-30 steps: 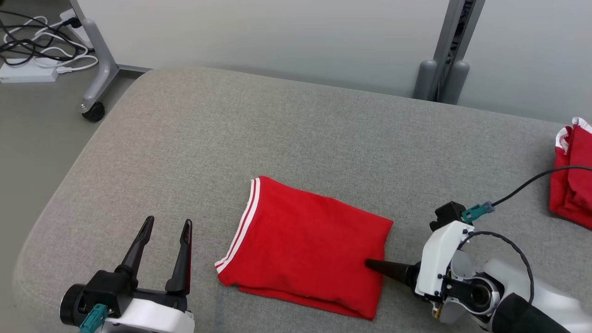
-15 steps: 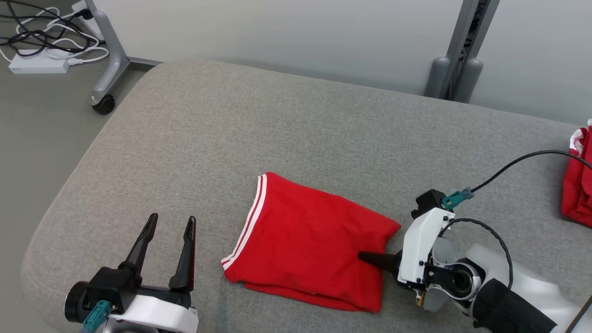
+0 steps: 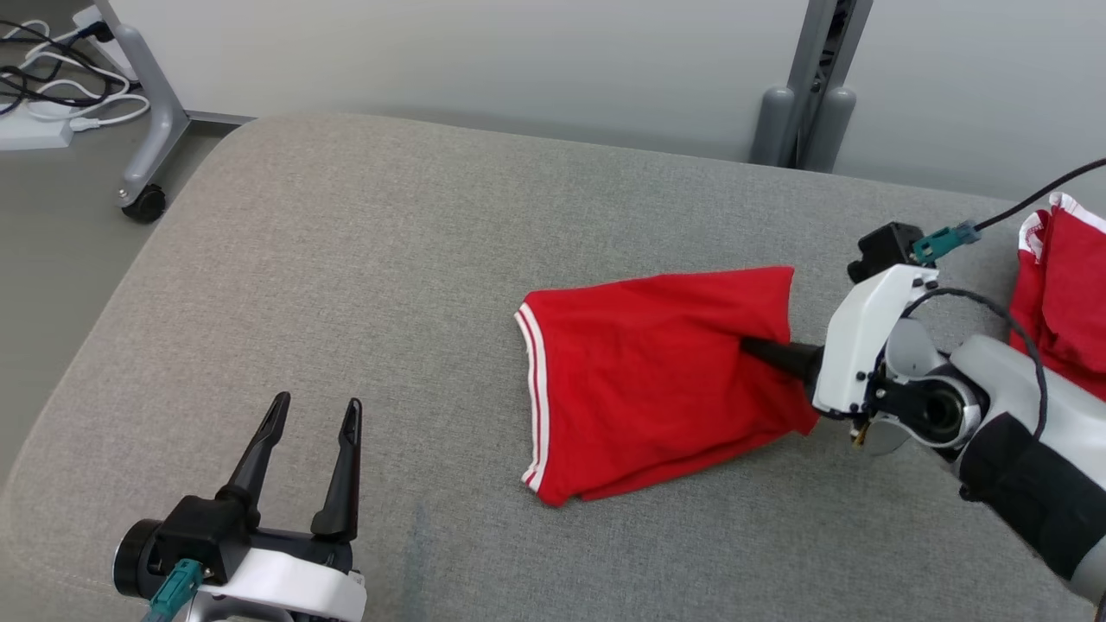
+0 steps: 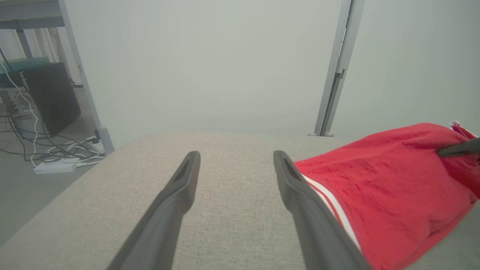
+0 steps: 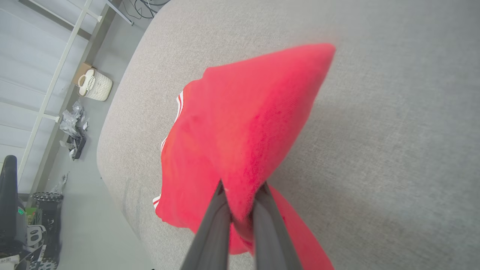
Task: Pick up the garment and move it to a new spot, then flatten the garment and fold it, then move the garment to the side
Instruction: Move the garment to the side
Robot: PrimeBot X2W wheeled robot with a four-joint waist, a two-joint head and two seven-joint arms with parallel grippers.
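Note:
The garment (image 3: 648,371) is red, folded, with white stripes along its left hem, and lies on the grey cushioned surface (image 3: 389,259) right of centre. My right gripper (image 3: 750,348) is shut on the garment's right edge; in the right wrist view the two fingers pinch the red cloth (image 5: 243,150) and lift it into a peak, and the gripper (image 5: 240,195) bites its near edge. My left gripper (image 3: 313,413) stands open at the lower left, apart from the garment. In the left wrist view the open gripper (image 4: 235,165) has nothing inside, with the garment (image 4: 382,187) to its right.
A second red cloth (image 3: 1058,302) with white trim lies at the right edge of the surface, behind my right arm. A wheeled grey stand (image 3: 147,130) and cables (image 3: 43,86) are on the floor at the upper left. A grey post (image 3: 804,95) rises behind the surface.
My right gripper has shut on the garment's right edge and pulled it up and to the right; the cloth has turned and lifted. The head camera has shifted. The left gripper stays open.

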